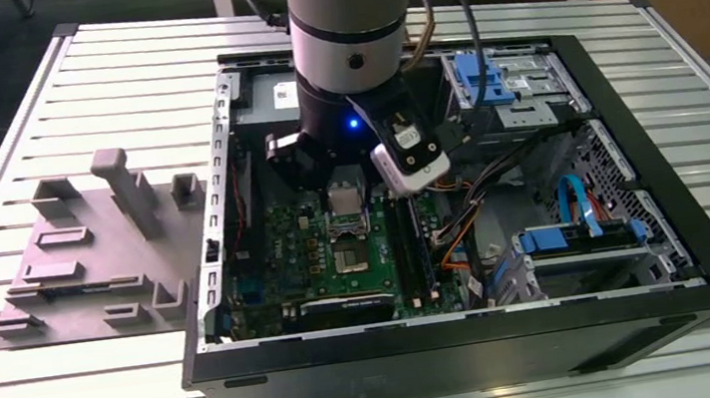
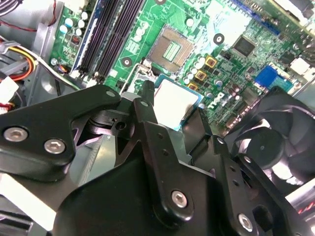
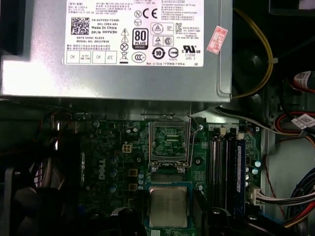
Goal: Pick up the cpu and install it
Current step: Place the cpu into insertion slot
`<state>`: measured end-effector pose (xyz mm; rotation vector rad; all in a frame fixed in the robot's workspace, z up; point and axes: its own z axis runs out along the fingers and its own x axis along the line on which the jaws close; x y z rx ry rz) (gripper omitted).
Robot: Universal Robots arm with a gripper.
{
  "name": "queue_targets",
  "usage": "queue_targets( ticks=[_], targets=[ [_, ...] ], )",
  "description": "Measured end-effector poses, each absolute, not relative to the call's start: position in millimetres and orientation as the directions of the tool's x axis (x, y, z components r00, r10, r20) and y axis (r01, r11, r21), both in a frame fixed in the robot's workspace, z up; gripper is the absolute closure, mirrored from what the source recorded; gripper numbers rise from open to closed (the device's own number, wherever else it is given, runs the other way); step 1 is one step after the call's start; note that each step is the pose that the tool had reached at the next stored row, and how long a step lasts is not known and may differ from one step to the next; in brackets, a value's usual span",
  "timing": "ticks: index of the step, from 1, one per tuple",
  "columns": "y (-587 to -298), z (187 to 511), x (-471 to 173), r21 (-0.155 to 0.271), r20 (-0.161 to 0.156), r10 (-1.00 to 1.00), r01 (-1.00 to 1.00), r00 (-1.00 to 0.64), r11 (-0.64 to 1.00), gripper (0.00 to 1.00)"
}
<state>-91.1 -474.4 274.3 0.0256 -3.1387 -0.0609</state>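
Black gripper (image 2: 173, 109) is pinching, w/ fingers (image 2: 146, 105) on two opposite edges, the small flat silvery-grey square cpu (image 3: 168, 206) over the green circuit board (image 2: 147, 24), just beside its dark open socket frame (image 2: 170, 49), nr grey metal box w/ white label (image 3: 115, 78).

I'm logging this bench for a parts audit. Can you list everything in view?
table: one, pale, slatted, under everything
fixture: one, grey, exterior view's left of case
case: one, black, on table
power box: one, grey, inside case
board: one, green, inside case
socket: one, dark, empty, on board
fan: one, black, beside board
cables: several, mixed colours, inside case
cpu: one, silvery, between gripper's fingers
arm: one, grey, over case
gripper: one, black, shut on cpu
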Motion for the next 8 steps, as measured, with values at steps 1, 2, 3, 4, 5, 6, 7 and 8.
queue_targets(
  ticks=[1, 2, 3, 4, 5, 6, 7, 8],
  targets=[
    [-475.3, 273.7, -91.1, 0.039, 0.002, -0.016, -0.016, -1.000, 0.999, 0.53],
    [-476.2, 273.2, -91.0, 0.039, 0.002, -0.016, -0.016, -1.000, 0.999, 0.53],
    [-477.1, 272.6, -91.0, 0.039, 0.002, -0.016, -0.016, -1.000, 0.999, 0.53],
    [-478.2, 271.8, -91.0, 0.039, 0.002, -0.016, -0.016, -1.000, 0.999, 0.53],
    [-479.1, 270.9, -91.0, 0.039, 0.002, -0.016, -0.016, -1.000, 0.999, 0.53],
    [-479.7, 270.0, -91.0, 0.039, 0.002, -0.016, -0.016, -1.000, 0.999, 0.53],
    [-480.2, 269.1, -91.0, 0.039, 0.002, -0.016, -0.016, -1.000, 0.999, 0.53],
    [-480.5, 268.4, -91.1, 0.039, 0.002, -0.016, -0.016, -1.000, 0.999, 0.53]
  ],
)
